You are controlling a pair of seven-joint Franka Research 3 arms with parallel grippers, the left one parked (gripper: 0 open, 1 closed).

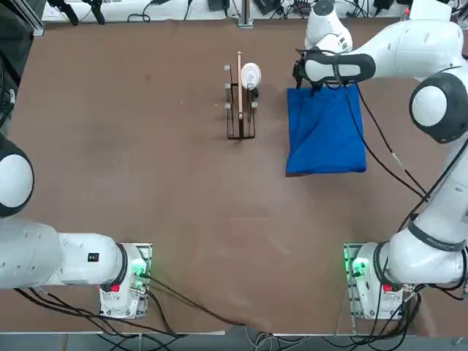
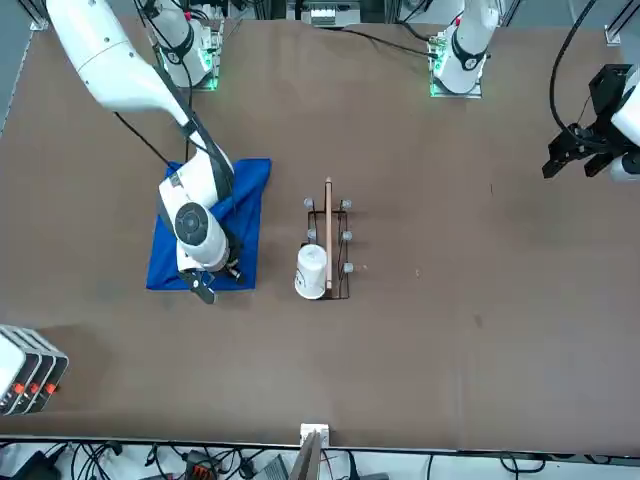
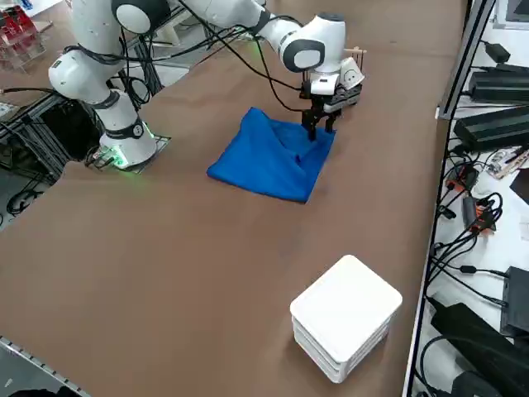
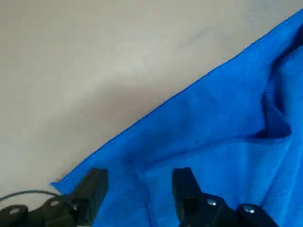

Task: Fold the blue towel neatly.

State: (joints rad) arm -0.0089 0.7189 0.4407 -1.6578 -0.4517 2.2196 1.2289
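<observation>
In the top view, the blue towel (image 1: 325,139) was seen laid out on the brown table (image 1: 168,190), in the right half of that picture. Its top edge was partly hidden by the right arm (image 1: 373,62). To the left of the towel, well apart from it, a small dark wire rack (image 1: 240,135) was seen, with a wooden stick (image 1: 240,80) held in its middle. A white cup (image 2: 311,271) was placed beside the stick.

The right gripper (image 4: 140,176) was held over the towel, near one of its corners. Its two fingers were kept wide apart, and blue cloth was seen in the gap between them. No cloth was pinched by them. Whether the cloth was touched by the tips could not be told.

In the right wrist view, one long, straight edge of the towel was shown. A raised fold (image 4: 277,125) was seen in the cloth, with a dark dip made by it, and thin lines were pressed into the blue near the fingers. In the right side view, a white stack (image 3: 343,314) was seen on the table, well apart from the towel.
</observation>
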